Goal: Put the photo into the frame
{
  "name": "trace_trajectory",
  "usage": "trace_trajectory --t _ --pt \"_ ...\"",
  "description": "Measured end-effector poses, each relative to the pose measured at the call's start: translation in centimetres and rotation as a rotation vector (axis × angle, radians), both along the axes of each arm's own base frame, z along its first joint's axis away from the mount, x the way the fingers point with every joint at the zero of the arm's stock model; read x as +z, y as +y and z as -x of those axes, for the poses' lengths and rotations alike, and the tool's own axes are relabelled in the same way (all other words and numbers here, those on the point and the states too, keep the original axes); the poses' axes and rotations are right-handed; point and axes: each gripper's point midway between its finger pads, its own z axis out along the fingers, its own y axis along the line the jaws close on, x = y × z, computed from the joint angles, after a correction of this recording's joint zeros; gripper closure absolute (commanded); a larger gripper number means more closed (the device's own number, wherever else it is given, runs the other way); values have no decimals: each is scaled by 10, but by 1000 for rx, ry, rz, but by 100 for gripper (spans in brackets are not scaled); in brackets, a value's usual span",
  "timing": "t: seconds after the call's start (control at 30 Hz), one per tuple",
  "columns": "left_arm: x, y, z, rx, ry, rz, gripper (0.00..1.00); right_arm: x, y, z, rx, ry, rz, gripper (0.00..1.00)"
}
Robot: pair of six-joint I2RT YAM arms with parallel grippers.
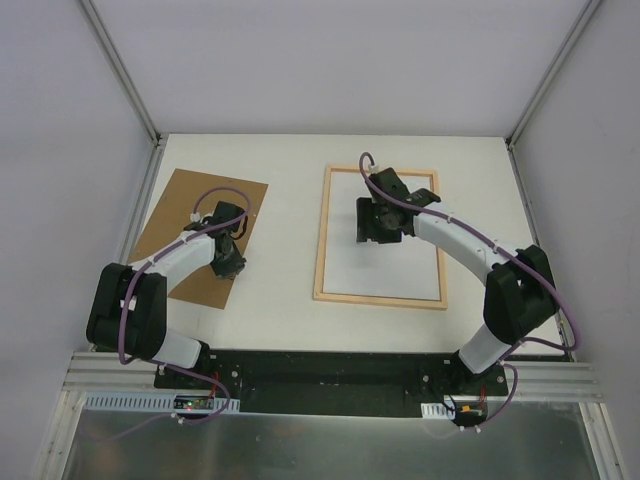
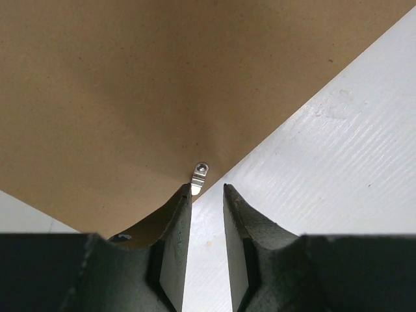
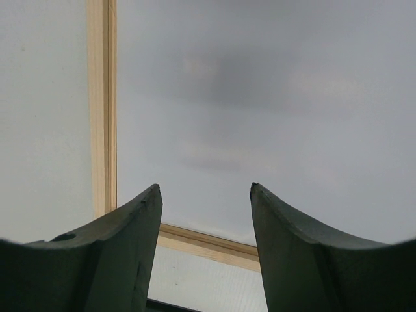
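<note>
On the smooth white table (image 1: 280, 200), the rectangular frame (image 1: 321, 235) of narrow pale wood strips lies flat. The pale sheet (image 1: 380, 270) inside it may be the photo, white side up, but I cannot tell. My right gripper (image 3: 204, 186) hangs spread and empty over the glossy pane; pressing down could shove the frame askew. The flat, matte brown backing board (image 1: 175, 205) sits well apart. My left gripper (image 2: 207, 188), fingers narrowly parted and holding nothing, could slip off its tiny bright metal tab (image 2: 201, 177).

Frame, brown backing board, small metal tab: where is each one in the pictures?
frame (image 1: 381, 300): top external view, near wooden strip.
brown backing board (image 1: 168, 210): top external view, bare far-left part.
small metal tab (image 2: 200, 177): left wrist view, its middle.
</note>
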Motion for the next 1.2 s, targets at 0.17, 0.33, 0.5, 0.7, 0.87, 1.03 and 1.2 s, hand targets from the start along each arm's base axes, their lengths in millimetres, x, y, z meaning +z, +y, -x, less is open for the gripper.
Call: trace_trajectory --t 0.17,0.33,0.5,0.7,0.87,1.03,1.2 --pt "-6 0 -1 -3 14 -5 75 -5 -1 2 -4 8 3 41" --pt "-8 0 -2 -4 19 -10 75 -7 -2 3 -5 12 6 41" --pt "-8 1 -2 -2 18 -13 76 -10 -3 5 -5 19 11 41" --pt "-8 4 -3 -1 16 -30 78 -14 -4 7 -7 25 14 41" --pt "-9 5 -5 -11 26 -41 81 -14 -4 7 -8 23 12 41" --pt "-9 7 -6 -17 29 -52 89 -19 -5 9 -8 29 16 41" --pt "-9 6 -9 -20 35 -54 100 -25 -8 13 -8 44 26 41"
